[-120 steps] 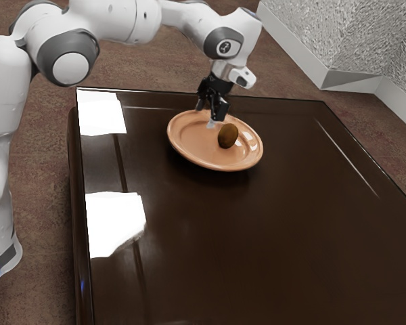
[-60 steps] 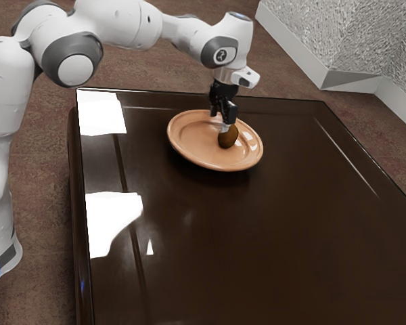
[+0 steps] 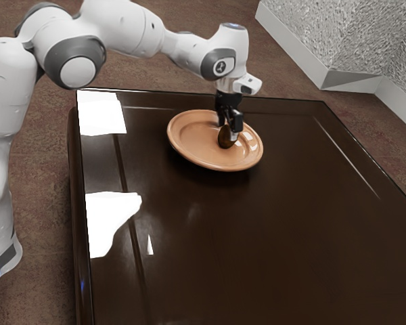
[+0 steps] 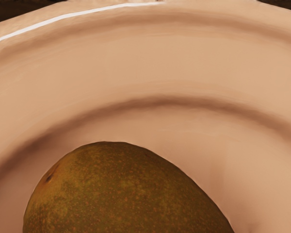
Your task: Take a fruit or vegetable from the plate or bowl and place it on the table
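The fruit [image 3: 225, 137], oval and brownish green, lies on the orange-tan plate [image 3: 183, 148]. My gripper [image 3: 228, 130] is low over the plate, its fingers apart, one on either side of the fruit's upper part; part of the fruit is hidden behind the nearer finger. In the wrist view the speckled fruit [image 4: 121, 194] is large and close under my hand, with a small dark spot near one end. Around it curves the plate [image 4: 150, 63], with its raised rim.
The plate stands near the far edge of the dark glossy table [image 3: 257, 244]. Bright reflections lie on the tabletop toward the exterior view's left. A pale textured wall [image 3: 345, 40] rises beyond the table at the upper right of that view.
My gripper has moved toward the exterior view's right and down, from above the plate's far part to around the fruit. The fruit and plate have not visibly moved.
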Robot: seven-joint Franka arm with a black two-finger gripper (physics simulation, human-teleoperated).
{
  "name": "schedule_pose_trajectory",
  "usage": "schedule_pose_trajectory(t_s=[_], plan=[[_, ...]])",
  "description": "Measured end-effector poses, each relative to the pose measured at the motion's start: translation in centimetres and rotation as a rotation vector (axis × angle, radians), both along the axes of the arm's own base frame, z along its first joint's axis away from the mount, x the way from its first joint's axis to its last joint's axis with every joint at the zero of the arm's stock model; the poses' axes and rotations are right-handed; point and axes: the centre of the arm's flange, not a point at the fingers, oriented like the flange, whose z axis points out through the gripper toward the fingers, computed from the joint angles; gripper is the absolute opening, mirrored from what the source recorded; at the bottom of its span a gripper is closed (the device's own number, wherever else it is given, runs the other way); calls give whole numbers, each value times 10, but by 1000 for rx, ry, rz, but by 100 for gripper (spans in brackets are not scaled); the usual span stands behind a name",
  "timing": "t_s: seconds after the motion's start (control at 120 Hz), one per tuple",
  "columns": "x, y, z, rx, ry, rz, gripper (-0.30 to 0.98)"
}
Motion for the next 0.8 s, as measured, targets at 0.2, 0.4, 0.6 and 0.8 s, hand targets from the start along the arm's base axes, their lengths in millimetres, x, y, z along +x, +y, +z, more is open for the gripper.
schedule_pose_trajectory(t_s=[0.2, 0.4, 0.6, 0.8], plan=[[0, -1, -11, -14, 0, 0, 67], [0, 0, -13, -16, -6, -6, 41], [0, 0, -10, -3, -14, -10, 22], [-2, 1, 10, 5, -46, -15, 35]])
